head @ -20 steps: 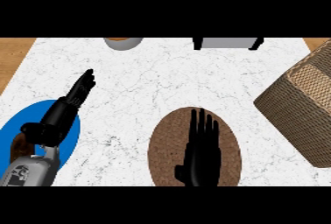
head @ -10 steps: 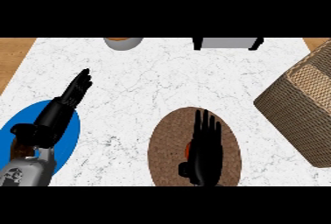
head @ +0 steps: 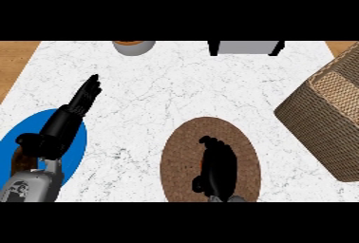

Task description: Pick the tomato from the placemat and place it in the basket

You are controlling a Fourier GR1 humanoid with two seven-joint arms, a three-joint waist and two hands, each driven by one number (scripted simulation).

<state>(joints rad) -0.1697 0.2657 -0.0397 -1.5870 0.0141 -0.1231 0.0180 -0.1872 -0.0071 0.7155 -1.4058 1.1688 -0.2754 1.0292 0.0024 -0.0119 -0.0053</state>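
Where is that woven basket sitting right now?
In the head view the basket sits at the counter's right edge, right of the brown placemat where the right hand is.

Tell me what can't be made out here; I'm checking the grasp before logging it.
Head view only:
- Tomato: almost wholly hidden under the right robot hand on the brown placemat; contact unclear.
- Basket: cut off by the right edge, opening unseen.
- Grey cup and grey appliance: cut by the top band.
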